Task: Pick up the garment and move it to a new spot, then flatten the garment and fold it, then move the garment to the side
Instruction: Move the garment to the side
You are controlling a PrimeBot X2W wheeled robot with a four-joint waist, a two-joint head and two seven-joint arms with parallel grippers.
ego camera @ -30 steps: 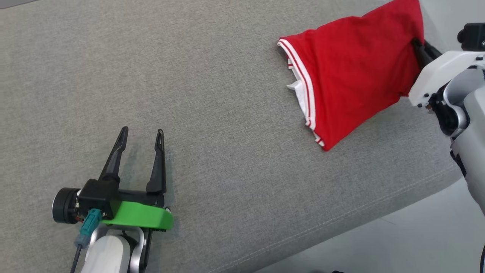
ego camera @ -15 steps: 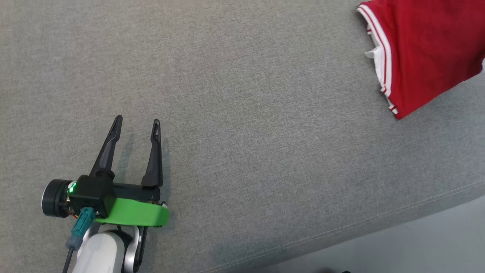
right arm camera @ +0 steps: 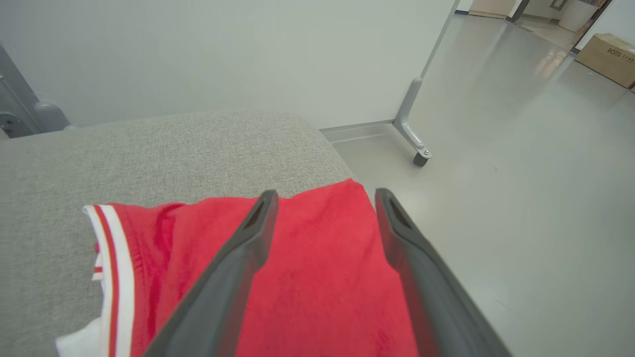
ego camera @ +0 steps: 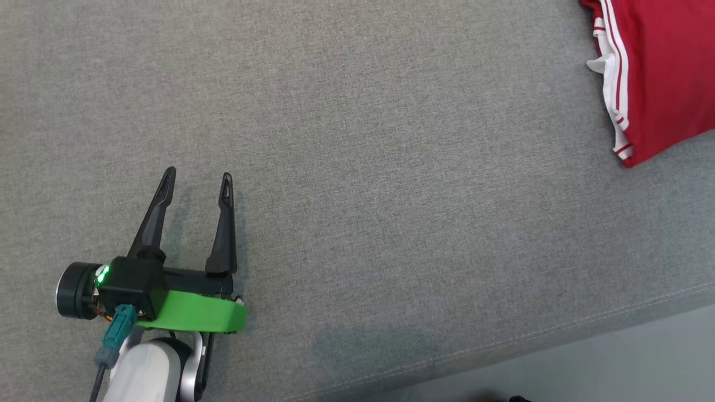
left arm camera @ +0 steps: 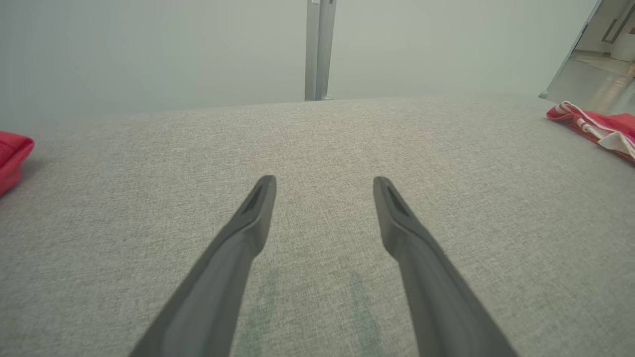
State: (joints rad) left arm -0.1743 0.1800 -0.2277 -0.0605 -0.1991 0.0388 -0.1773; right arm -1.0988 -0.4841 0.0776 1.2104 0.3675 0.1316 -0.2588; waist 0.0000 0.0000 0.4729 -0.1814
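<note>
Where the garment lies: the folded red knit garment (ego camera: 665, 72) with white-striped trim rests flat at the right end of the grey woven-fabric worktop (ego camera: 391, 167). Its striped edge faces the centre and its outer side reaches the worktop's edge, beside the pale glossy floor (right arm camera: 521, 198).
Right hand: the right hand (right arm camera: 326, 192) hangs over the garment, its two long dark fingers spread apart and red cloth showing between them. Nothing is pinched, and whether the fingers touch the cloth cannot be told.
Left hand: the left hand (ego camera: 196, 174) sits low over bare worktop at the near left, well apart from the garment. Its fingers are spread wide and empty, with a bright green plastic bracket (ego camera: 195, 315) at its base.
Second cloth: in the left wrist view, another piece of red fabric (left arm camera: 12, 156) lies on the worktop at that view's left edge.
Background: a white partition panel stands on a grey wheeled foot (right arm camera: 414, 136), and a brown cardboard box (right arm camera: 607, 59) sits on the floor beyond.
</note>
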